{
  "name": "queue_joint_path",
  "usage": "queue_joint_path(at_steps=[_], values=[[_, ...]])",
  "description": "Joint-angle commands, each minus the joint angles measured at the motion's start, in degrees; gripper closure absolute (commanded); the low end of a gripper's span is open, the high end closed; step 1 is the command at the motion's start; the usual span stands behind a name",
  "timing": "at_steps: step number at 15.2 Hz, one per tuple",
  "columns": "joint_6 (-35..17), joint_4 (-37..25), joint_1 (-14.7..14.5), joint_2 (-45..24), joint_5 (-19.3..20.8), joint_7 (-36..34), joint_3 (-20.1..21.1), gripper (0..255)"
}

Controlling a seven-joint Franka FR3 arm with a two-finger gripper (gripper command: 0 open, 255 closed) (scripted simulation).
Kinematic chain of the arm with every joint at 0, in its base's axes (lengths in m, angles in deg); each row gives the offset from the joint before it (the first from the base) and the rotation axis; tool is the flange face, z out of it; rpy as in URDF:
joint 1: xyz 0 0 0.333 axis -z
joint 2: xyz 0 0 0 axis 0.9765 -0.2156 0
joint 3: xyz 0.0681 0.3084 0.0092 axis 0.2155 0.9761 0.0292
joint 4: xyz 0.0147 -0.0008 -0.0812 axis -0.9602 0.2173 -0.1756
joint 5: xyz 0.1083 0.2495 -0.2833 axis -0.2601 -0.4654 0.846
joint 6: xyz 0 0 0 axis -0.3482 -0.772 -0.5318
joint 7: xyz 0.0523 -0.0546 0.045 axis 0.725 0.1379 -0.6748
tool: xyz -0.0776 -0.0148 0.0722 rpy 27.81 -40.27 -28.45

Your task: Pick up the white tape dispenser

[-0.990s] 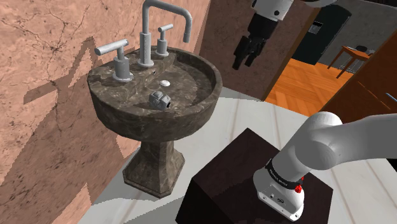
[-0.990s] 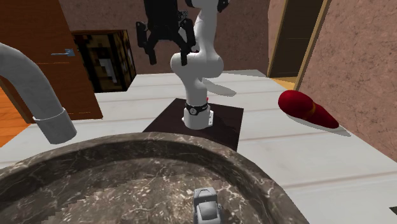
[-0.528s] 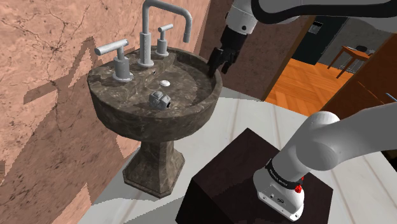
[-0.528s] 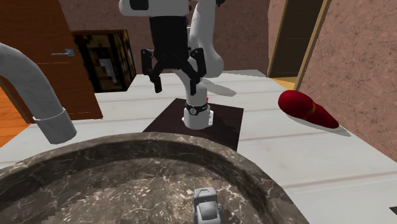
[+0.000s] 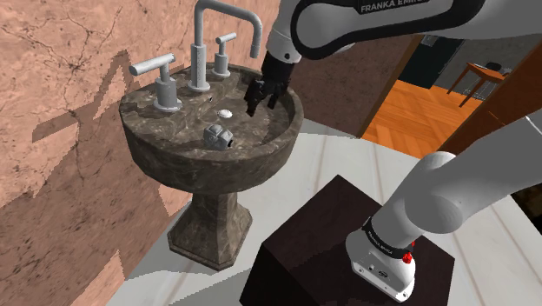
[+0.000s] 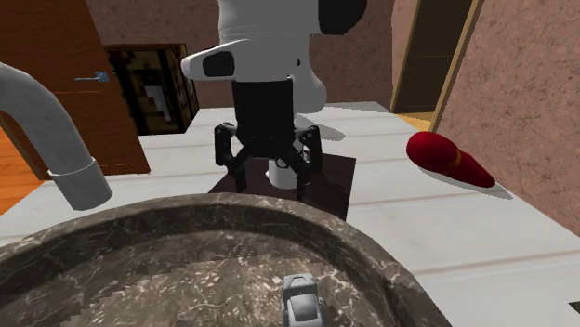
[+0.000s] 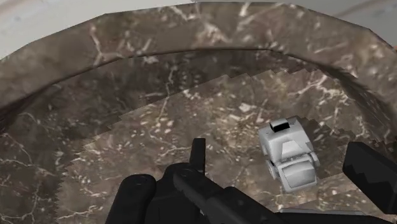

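Zero contact: tool (image 6: 270,182) splayed wide, empty, hovering over sink (image 5: 217,163); grey tape dispenser (image 7: 289,156) apart.

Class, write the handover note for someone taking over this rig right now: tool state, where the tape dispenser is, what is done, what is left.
Tool: open, holding nothing, hanging over the sink basin near its rim.
Tape dispenser: pale grey, lying on the basin floor, apart from the tool and untouched.
Done: the tool is over the basin, and the wrist view has the dispenser ahead of the fingers.
Left: lower the tool around the dispenser, shut on it, lift it clear of the sink.
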Motion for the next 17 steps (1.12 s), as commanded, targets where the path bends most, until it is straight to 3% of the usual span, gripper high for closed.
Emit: queue_joint_path(at_steps=[1, 10, 17], values=[[-3.3, -0.9, -0.3, -3.5, 0.4, -1.0, 1.2, 0], [-13.7, -11.2, -1.7, -21.9, 6.2, -6.7, 4.8, 0], [-18.8, -8.9, -1.9, -24.9, 7.4, -7.5, 4.7, 0]])
